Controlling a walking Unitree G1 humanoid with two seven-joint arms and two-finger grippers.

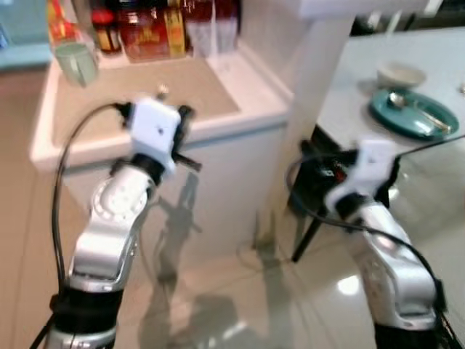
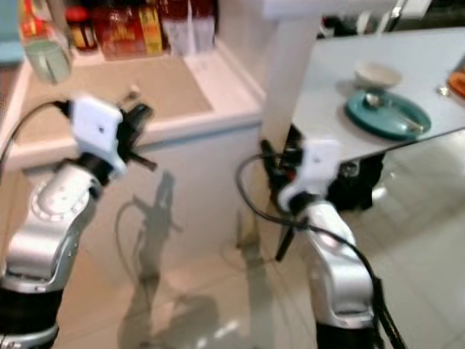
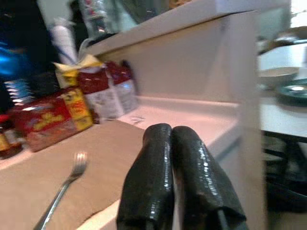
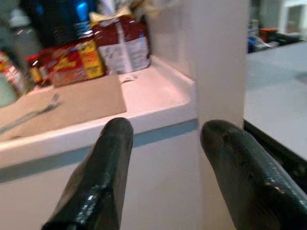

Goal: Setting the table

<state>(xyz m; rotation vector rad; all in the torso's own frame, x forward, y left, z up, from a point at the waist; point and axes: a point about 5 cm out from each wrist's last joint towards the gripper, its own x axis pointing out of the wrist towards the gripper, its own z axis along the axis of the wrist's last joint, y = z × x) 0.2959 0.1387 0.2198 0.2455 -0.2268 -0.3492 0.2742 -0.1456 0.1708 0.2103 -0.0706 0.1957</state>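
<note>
A metal fork (image 3: 62, 189) lies on the brown mat (image 1: 138, 98) of the white counter, just beyond my left gripper (image 3: 170, 130), whose two black fingers are pressed shut with nothing between them. My right gripper (image 4: 165, 130) is open and empty, held in front of the counter's edge beside the white pillar (image 1: 320, 109). On the grey table (image 1: 363, 65) to the right stands a teal plate (image 1: 414, 115) with a spoon (image 2: 372, 99) on it, and a small white bowl (image 1: 399, 73) behind it.
A pale green mug (image 1: 76, 62) stands at the counter's back left. Jars and red food packets (image 1: 149, 29) line the back wall. A black chair (image 1: 320, 200) is tucked under the table. Glossy floor tiles (image 1: 240, 298) lie below.
</note>
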